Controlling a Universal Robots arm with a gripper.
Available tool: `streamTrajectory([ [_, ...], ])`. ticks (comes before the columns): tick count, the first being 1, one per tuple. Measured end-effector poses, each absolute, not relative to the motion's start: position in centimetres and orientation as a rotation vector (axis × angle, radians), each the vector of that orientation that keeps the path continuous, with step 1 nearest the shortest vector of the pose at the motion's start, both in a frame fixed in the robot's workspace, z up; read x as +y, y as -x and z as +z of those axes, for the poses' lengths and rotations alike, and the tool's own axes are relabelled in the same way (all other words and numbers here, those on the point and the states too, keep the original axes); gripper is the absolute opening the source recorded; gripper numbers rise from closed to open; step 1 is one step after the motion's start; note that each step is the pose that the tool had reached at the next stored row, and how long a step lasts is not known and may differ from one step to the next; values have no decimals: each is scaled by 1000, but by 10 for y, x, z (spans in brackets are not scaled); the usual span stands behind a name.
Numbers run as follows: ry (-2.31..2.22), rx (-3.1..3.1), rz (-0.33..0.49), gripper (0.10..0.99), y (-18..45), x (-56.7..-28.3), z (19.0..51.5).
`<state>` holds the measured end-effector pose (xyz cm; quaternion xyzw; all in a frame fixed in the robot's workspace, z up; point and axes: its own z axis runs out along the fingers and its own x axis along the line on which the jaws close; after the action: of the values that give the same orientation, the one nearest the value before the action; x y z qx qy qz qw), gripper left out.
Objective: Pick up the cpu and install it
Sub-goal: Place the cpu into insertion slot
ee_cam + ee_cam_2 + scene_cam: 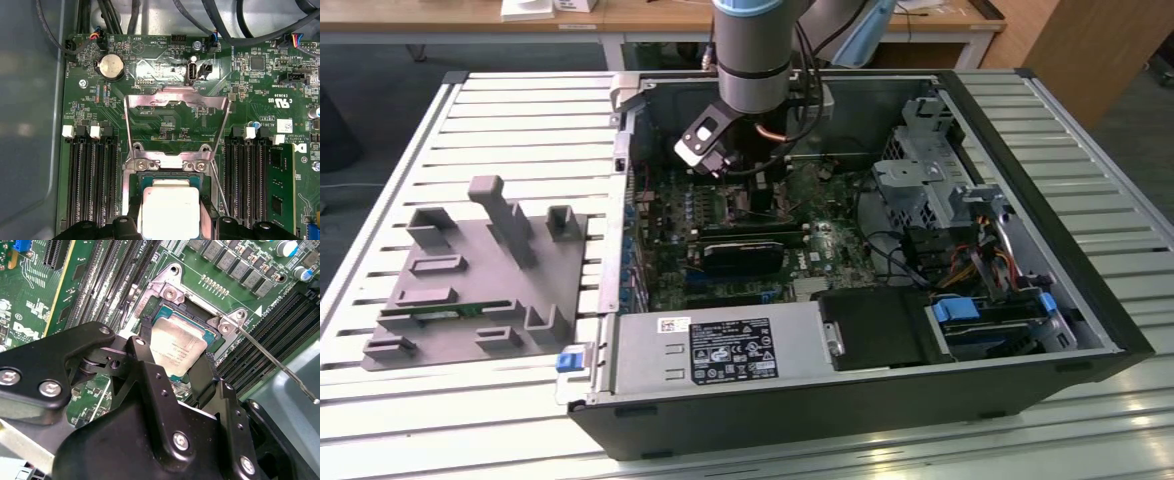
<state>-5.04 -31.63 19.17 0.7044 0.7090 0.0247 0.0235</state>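
The cpu [177,347] is a small square chip with a shiny silver top. It lies low over the open socket [170,290] on the green motherboard, level with the socket frame. My gripper [175,351] has a black finger against each of two opposite cpu edges, shut on the chip. In the first wrist view the cpu [170,212] sits between the same fingers [132,217], and the hinged load plate [175,100] stands folded back. In the exterior view my gripper [754,195] reaches down into the open computer case [1041,330].
The thin socket lever [270,357] sticks out beside the socket. Memory slots flank the socket, one holding a green stick [280,185]. A black module [740,250], a power supply [720,350] and a drive cage [927,180] crowd the case. A grey fixture [474,280] lies at the exterior view's left.
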Motion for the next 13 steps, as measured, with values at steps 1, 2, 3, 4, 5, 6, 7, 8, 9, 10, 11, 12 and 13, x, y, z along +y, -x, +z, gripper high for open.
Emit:
streamTrajectory([
  [1,-2181,2195,77,541,50,-316,192],
  [2,-2181,2195,77,541,50,-316,192],
  [3,-2181,2195,77,541,50,-316,191],
  [4,-2181,2195,78,541,50,-316,191],
  [5,-2181,2194,79,549,50,-316,191],
  [6,-2181,2195,79,549,50,-316,191],
  [7,-2181,2195,79,549,50,-316,191],
  [8,-2181,2195,78,612,50,-316,191],
  [9,-2181,2195,77,612,50,-316,191],
  [10,-2181,2195,77,612,50,-316,191],
  [11,-2181,2195,77,612,50,-316,191],
  [12,-2181,2195,77,612,50,-316,192],
  [13,-2181,2195,77,612,50,-316,193],
])
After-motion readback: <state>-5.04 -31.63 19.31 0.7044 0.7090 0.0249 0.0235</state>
